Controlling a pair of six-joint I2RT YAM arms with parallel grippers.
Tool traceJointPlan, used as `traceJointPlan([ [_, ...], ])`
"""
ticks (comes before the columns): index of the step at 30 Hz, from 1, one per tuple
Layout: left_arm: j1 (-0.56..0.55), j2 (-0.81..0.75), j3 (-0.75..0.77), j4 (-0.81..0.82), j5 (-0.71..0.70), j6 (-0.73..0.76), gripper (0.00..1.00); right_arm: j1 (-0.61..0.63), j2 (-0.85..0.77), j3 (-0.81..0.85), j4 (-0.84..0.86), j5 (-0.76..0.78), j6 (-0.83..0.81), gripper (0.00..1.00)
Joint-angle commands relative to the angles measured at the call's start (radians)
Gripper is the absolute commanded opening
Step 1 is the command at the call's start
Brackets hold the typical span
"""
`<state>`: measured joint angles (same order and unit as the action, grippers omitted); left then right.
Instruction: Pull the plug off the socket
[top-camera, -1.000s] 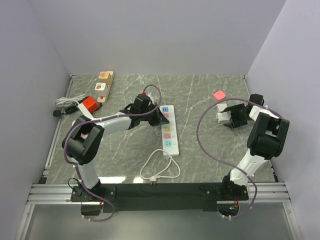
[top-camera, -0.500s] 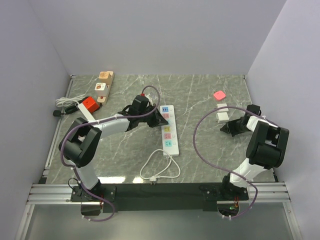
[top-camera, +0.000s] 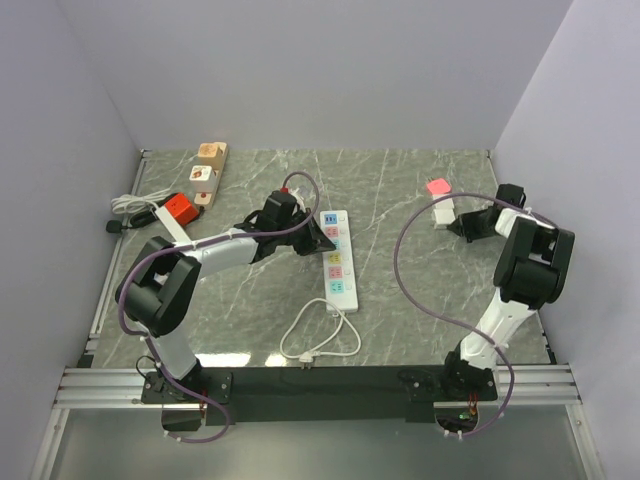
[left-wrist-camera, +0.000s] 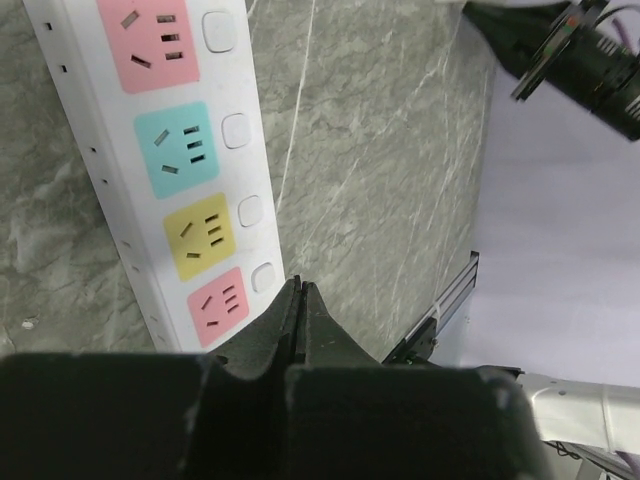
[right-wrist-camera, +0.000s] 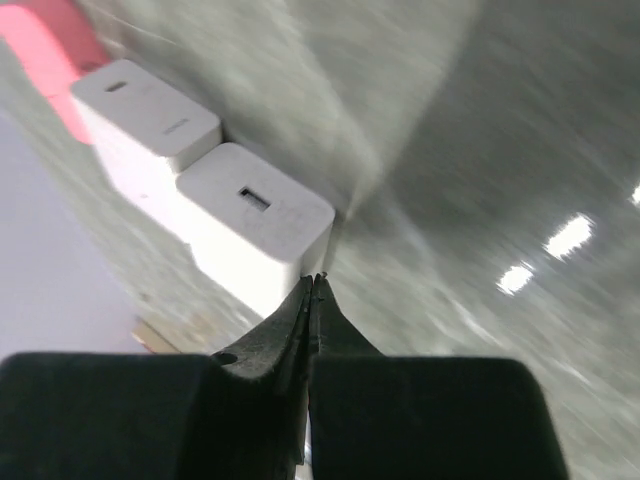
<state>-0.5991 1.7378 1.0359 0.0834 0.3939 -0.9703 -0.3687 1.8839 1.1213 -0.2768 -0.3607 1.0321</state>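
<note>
Both claws are pinched together, empty: the left gripper (left-wrist-camera: 300, 290) tips hover near the power strip's (left-wrist-camera: 190, 170) edge, not touching it, while the right gripper (right-wrist-camera: 315, 280) noses beside two white chargers (right-wrist-camera: 255, 215).

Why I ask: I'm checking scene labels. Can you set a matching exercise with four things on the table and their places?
Things:
1. long white power strip with coloured sockets
2. small pink square block
3. red boxy adapter
4. beige power strip

Places:
A. back left corner
B. left side, near the coiled white cord
C. centre, by the shut left gripper
D. right, beyond the white charger cubes

Pairs: 1-C, 2-D, 3-B, 4-A
</note>
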Motion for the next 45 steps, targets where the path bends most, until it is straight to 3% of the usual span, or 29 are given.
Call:
traceJointPlan([
  [1, 0.001, -0.053, 0.006, -0.002, -0.016, 0.016, 0.01, 0.013, 0.041, 0.101, 0.07, -0.026, 0.022, 0.0],
  [7, 0.001, -0.081, -0.005, -0.005, -0.032, 0.013, 0.01, 0.025, -0.029, 0.046, 0.065, -0.096, -0.021, 0.0],
  [11, 0.002, -0.13, -0.002, -0.037, -0.047, 0.03, 0.01, 0.042, -0.23, -0.102, 0.024, -0.094, -0.105, 0.02],
  [12, 0.002, -0.144, -0.002, -0.045, -0.056, 0.035, 0.01, 0.066, -0.268, -0.116, 0.002, -0.084, -0.13, 0.07],
  [16, 0.007, -0.224, -0.013, -0.08, -0.093, 0.048, 0.01, 0.215, -0.407, -0.076, -0.116, -0.008, -0.274, 0.46],
  [21, 0.013, -0.368, -0.049, -0.181, -0.179, 0.054, 0.01, 0.506, -0.385, 0.055, -0.295, 0.207, -0.474, 0.73],
  [28, 0.028, -0.61, -0.144, -0.284, -0.299, 0.032, 0.01, 0.778, -0.269, 0.121, -0.332, 0.336, -0.575, 0.79],
  [40, 0.065, -0.802, -0.26, -0.375, -0.34, 0.01, 0.01, 1.019, -0.034, 0.274, -0.381, 0.511, -0.563, 0.8],
  [45, 0.079, -0.828, -0.277, -0.387, -0.348, 0.019, 0.01, 1.071, 0.018, 0.314, -0.4, 0.549, -0.564, 0.95],
])
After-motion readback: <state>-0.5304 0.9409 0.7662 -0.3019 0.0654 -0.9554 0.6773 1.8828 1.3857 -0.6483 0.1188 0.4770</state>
